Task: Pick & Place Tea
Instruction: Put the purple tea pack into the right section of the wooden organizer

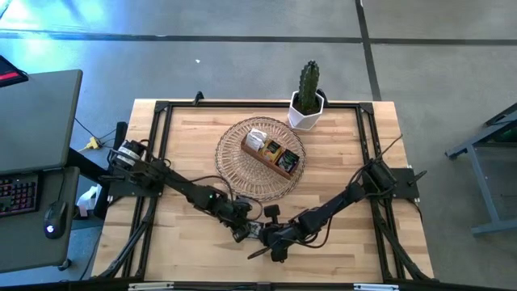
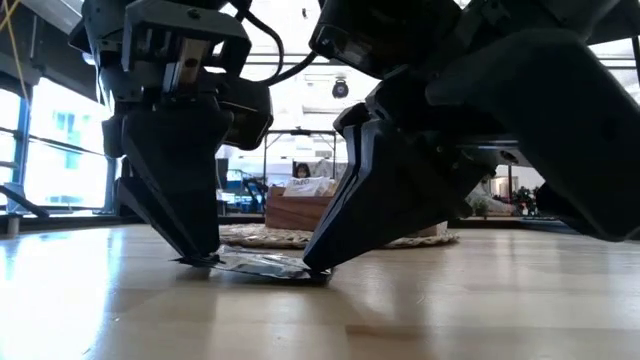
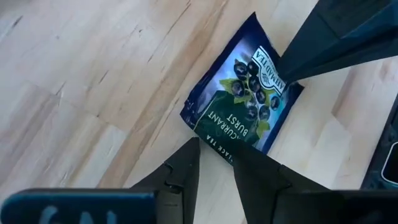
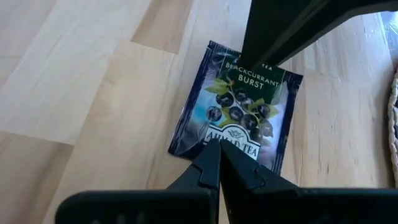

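Dark-blue blackcurrant tea packet [image 4: 236, 109] is lying flat on the wooden tabletop [image 1: 186, 137], in front of the wicker basket [image 1: 234, 166]. The left gripper [image 3: 214, 155] is closing its slightly parted jaws over one edge; the right gripper [image 4: 219, 163], jaws pressed together, is pinning the opposite edge.

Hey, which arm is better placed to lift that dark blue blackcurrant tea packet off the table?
Probably the left. The left end effector has its fingers parted at the edge of the flat dark blue blackcurrant tea packet, ready to pinch. The right end effector is shut, its tips pressing the packet's opposite edge against the wooden table.
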